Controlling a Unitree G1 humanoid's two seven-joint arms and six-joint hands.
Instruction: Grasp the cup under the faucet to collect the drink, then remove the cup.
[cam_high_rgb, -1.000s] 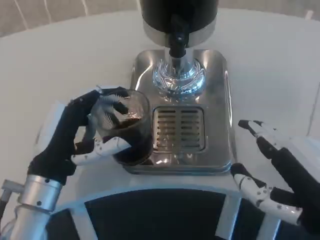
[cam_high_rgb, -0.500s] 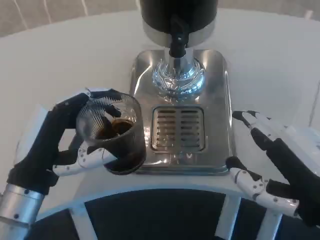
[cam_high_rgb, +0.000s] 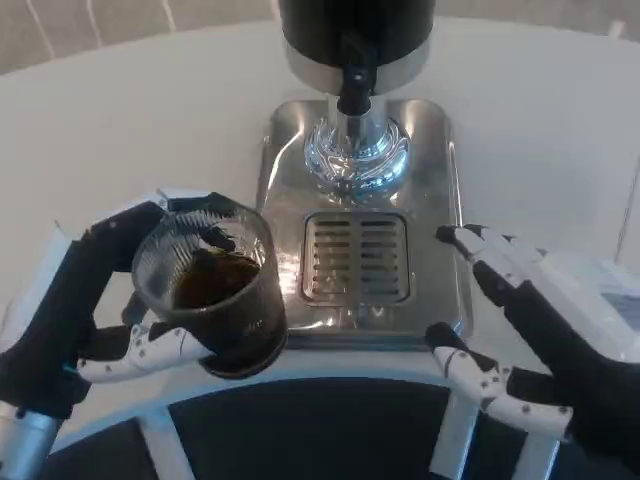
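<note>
A clear ribbed cup (cam_high_rgb: 212, 290) with dark drink in it is held by my left hand (cam_high_rgb: 75, 310), fingers wrapped around its sides. The cup is lifted at the front left corner of the steel drip base (cam_high_rgb: 440, 200), left of the slotted grate (cam_high_rgb: 357, 257) and well clear of the black faucet (cam_high_rgb: 352, 85). My right hand (cam_high_rgb: 525, 340) is at the base's front right edge, fingers spread, holding nothing.
The dispenser's dark tank (cam_high_rgb: 355, 25) stands on a chrome column (cam_high_rgb: 355, 155) at the back of the base. White table (cam_high_rgb: 130, 130) lies to the left and behind. A dark panel with white ribs (cam_high_rgb: 300, 430) runs along the near edge.
My left hand has carried the cup toward me and to the left, off the base and higher toward the camera. My right hand has shifted left, closer to the base's front right edge.
</note>
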